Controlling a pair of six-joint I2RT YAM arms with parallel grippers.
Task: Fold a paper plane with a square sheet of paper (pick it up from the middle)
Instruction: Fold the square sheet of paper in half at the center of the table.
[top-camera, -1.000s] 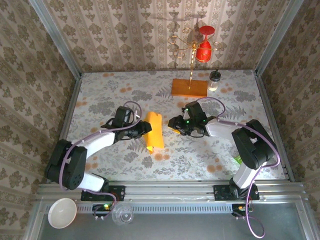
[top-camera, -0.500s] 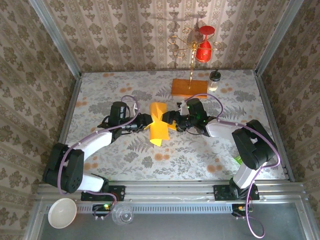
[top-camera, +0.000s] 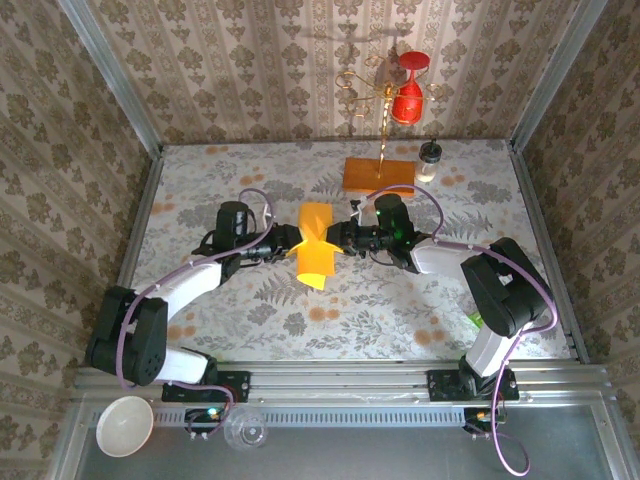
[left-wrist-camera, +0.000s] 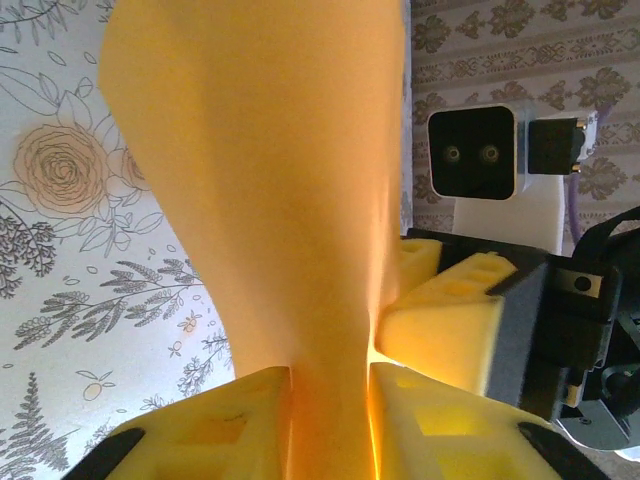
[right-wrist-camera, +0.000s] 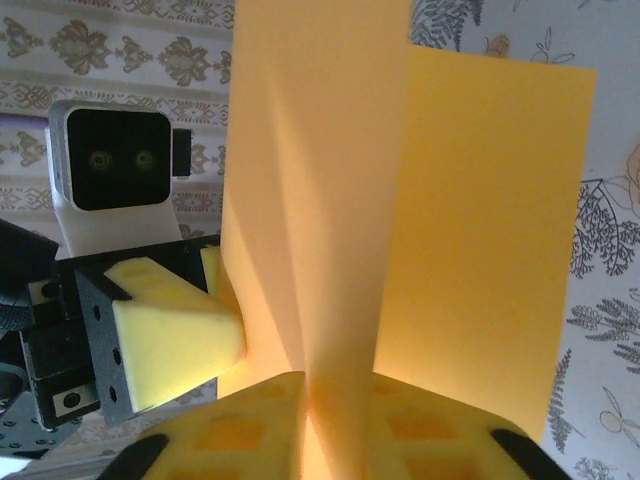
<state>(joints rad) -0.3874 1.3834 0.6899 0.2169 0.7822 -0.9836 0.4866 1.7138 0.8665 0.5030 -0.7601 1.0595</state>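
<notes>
Bimanual pinch, sheet upright.
Left end effector (top-camera: 291, 243), right end effector (top-camera: 336, 240) both clamped on square sheet of paper (top-camera: 316, 256).

Far centre of the floral-print table (top-camera: 190, 190): thick brown-orange wooden rectangular block (top-camera: 379, 176), lying flat. A thin gold wire stand (top-camera: 383, 120) rises from it, with a glossy red goblet-shaped piece (top-camera: 407, 95) at its right. Small clear dark-capped bottle (top-camera: 429, 160) just right of the block. Near left, off the table: round white bowl (top-camera: 125, 425), clear glass cup (top-camera: 245, 428) beside it.
</notes>
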